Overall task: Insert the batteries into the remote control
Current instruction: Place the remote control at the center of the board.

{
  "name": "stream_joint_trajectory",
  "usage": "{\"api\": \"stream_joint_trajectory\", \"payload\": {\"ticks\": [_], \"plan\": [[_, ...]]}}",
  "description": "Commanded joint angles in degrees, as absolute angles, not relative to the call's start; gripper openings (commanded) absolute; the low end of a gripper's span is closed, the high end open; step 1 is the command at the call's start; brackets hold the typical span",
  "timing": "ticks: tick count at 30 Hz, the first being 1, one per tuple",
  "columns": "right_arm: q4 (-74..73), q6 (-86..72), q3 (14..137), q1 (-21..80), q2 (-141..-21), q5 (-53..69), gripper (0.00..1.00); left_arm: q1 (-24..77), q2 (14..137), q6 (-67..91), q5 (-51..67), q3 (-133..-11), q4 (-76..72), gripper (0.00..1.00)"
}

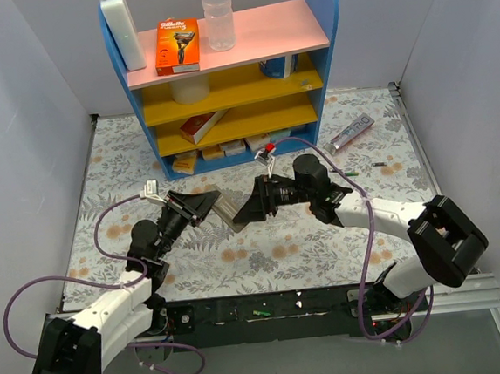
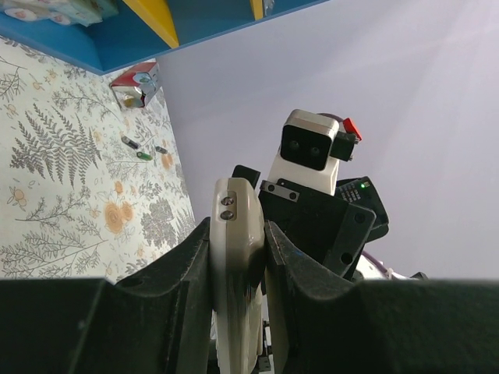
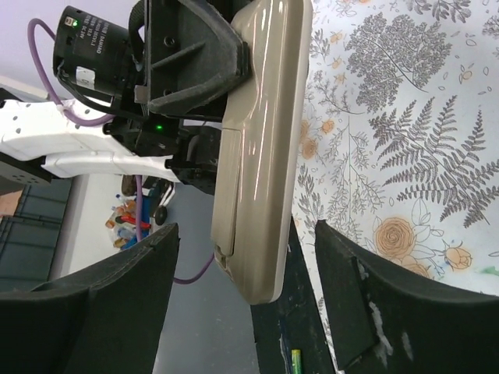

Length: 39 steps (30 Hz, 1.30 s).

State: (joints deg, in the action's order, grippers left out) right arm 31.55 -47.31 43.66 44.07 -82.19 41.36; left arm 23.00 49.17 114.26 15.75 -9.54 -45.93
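Nearest us, left claw [image 2: 238, 234] pinching the remote control [image 2: 236, 204] clear of the worktop [image 1: 325, 242], right claw [image 3: 245, 230] spread either side of its free end, beyond we note batteries [image 2: 144, 156] lying loose before the blue shelf [image 1: 328, 23].

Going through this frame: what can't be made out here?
- Remote control button face: right wrist view shows only a smooth side; left wrist view only an edge.
- Its lower part: left wrist view, buried in the left claw.
- Batteries: left wrist view, too small to read their ends.
- Its details in top view: crowded by the right claw.
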Motion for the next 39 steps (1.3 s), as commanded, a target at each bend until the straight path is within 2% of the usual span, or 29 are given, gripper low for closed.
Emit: {"api": "stream_joint_trajectory", "payload": {"ticks": [1,3,10,12,14,16,18,19,21,22,25,28,34,39], "plan": [[38.1,-49.6,45.8,44.4,-83.4,44.2,0.72,23.2,50.4,115.6,17.3,-11.3,-51.0,0.0],[39.0,-49.8,45.5,44.4,-83.8,44.5,0.66,23.1,50.9,116.0,17.3,-11.3,-52.0,0.0],[40.3,-50.1,44.8,44.4,-84.5,45.4,0.33,23.2,51.8,117.0,17.4,-11.6,-54.8,0.0],[40.7,-50.2,44.8,44.4,-84.6,45.9,0.31,23.2,52.0,117.3,17.5,-11.6,-55.2,0.0],[40.7,-50.2,44.9,44.4,-84.6,46.0,0.15,23.2,52.6,117.8,17.6,-11.5,-56.2,0.0],[40.9,-50.2,45.2,44.4,-85.0,46.2,0.09,23.3,53.2,118.0,17.8,-11.4,-57.4,0.0],[40.9,-50.1,45.4,44.4,-85.3,46.4,0.09,23.3,53.6,118.4,18.1,-11.5,-58.0,0.0],[40.9,-50.0,45.5,44.3,-85.3,46.6,0.14,23.3,53.9,118.5,18.2,-11.5,-58.5,0.0],[40.8,-49.7,45.9,44.3,-85.3,46.7,0.26,23.3,54.2,118.7,18.2,-11.4,-58.7,0.01],[40.9,-49.4,46.1,44.3,-85.2,46.8,0.39,23.3,54.3,118.7,18.1,-11.4,-58.9,0.01],[39.8,-48.3,46.7,44.0,-84.8,46.6,0.57,23.4,54.4,118.7,17.8,-11.3,-58.8,0.01],[37.9,-47.1,47.5,43.9,-84.6,46.4,0.67,23.3,54.7,118.5,17.4,-11.0,-58.6,0.0],[36.0,-45.7,48.5,43.2,-84.3,46.3,0.71,23.3,56.2,118.4,17.2,-11.1,-59.4,0.01],[35.8,-45.4,47.9,42.5,-84.5,46.8,0.62,23.3,57.3,118.8,16.5,-11.1,-60.6,0.01]]}}
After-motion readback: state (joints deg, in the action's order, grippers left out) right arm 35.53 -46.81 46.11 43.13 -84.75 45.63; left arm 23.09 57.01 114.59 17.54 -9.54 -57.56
